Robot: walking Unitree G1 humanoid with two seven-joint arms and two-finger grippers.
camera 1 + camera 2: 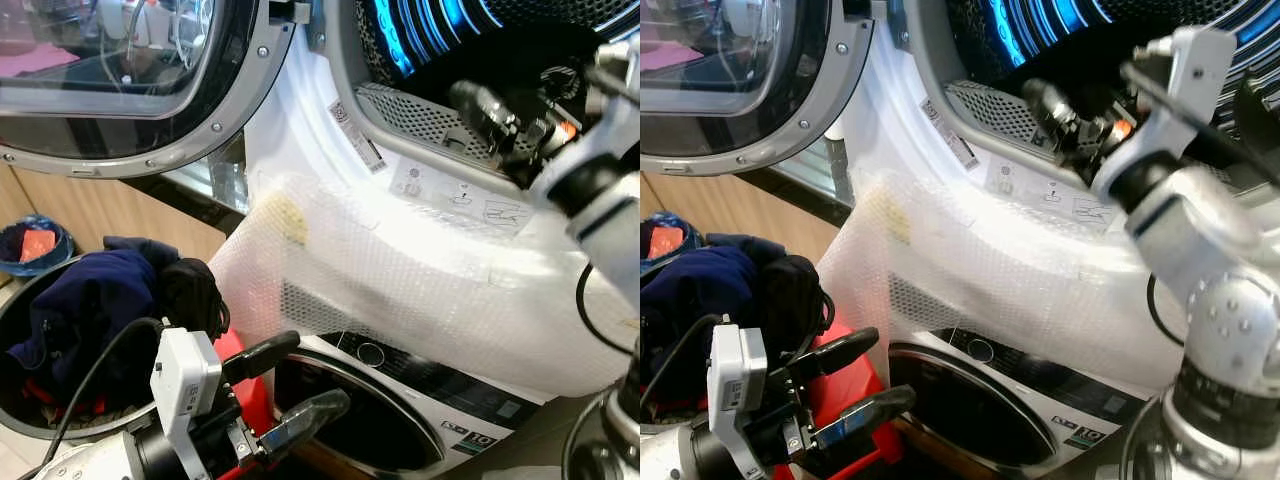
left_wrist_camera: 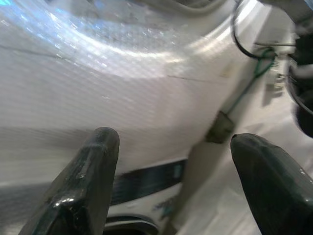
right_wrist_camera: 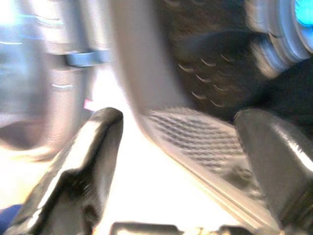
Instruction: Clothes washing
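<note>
Dark blue and black clothes (image 1: 95, 300) are piled in a round black basket (image 1: 28, 418) at the lower left. My left gripper (image 1: 315, 372) hangs low in front of the lower washing machine's round port (image 1: 360, 425), to the right of the basket. It is open with nothing between its fingers (image 2: 90, 181). My right gripper (image 1: 1055, 112) is raised at the lower rim of the upper machine's drum opening (image 1: 470, 55), which glows blue inside. The right wrist view shows that gripper (image 3: 178, 147) open and empty above the perforated lint grille (image 3: 195, 134).
The upper machine's round glass door (image 1: 120, 80) stands swung open at the top left. Bubble wrap (image 1: 400, 280) covers the front panel between the two machines. A red object (image 1: 845, 385) lies beneath my left gripper. A small blue bowl (image 1: 30, 245) sits at the far left.
</note>
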